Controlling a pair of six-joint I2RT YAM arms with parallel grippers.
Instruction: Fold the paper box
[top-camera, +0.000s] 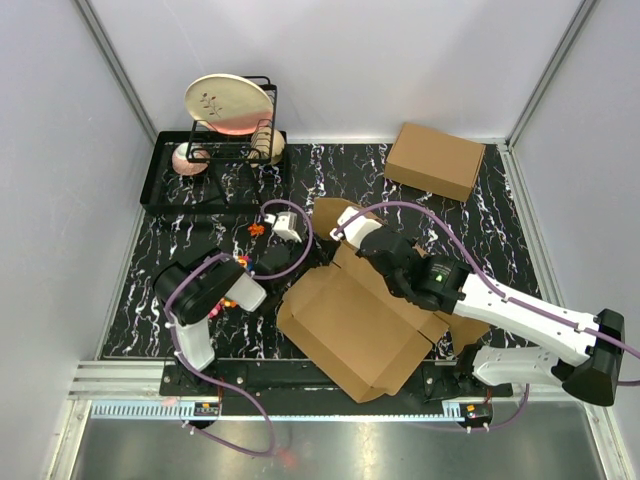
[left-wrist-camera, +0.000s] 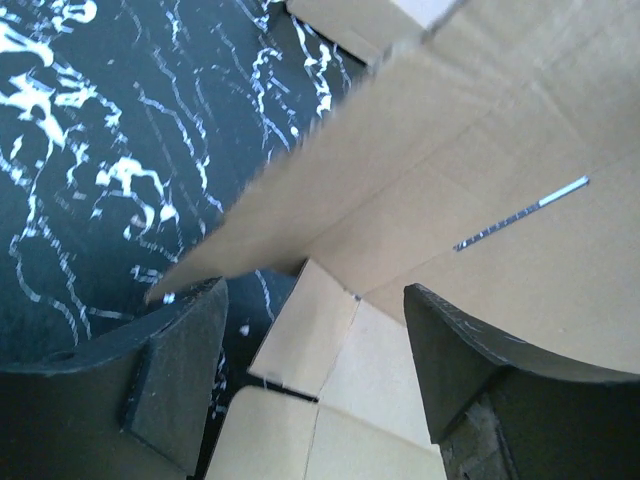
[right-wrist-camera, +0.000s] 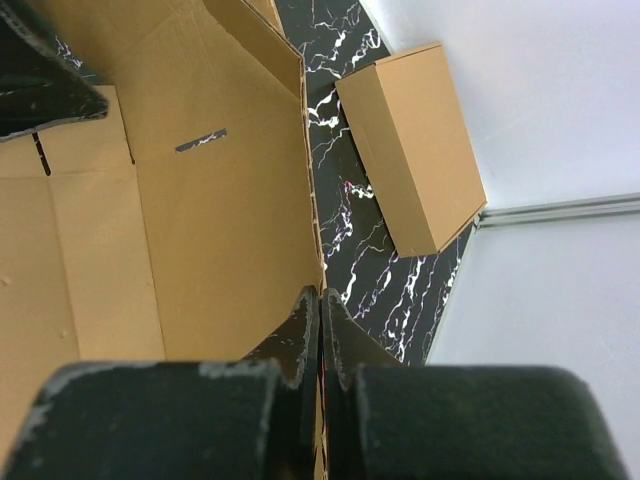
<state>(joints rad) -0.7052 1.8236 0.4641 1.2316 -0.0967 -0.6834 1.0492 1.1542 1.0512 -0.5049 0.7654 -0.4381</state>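
Right now I see my right gripper (right-wrist-camera: 320, 312) pinching an upright wall of the paper box (top-camera: 350, 322), my left gripper (left-wrist-camera: 315, 305) spread, flaps just ahead of it.

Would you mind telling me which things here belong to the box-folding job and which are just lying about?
In the job: the paper box; the left gripper, open around one flap; the right gripper, shut on the box's wall.
Lying about: the made-up cardboard box; the dish rack holding a plate; the black tray.
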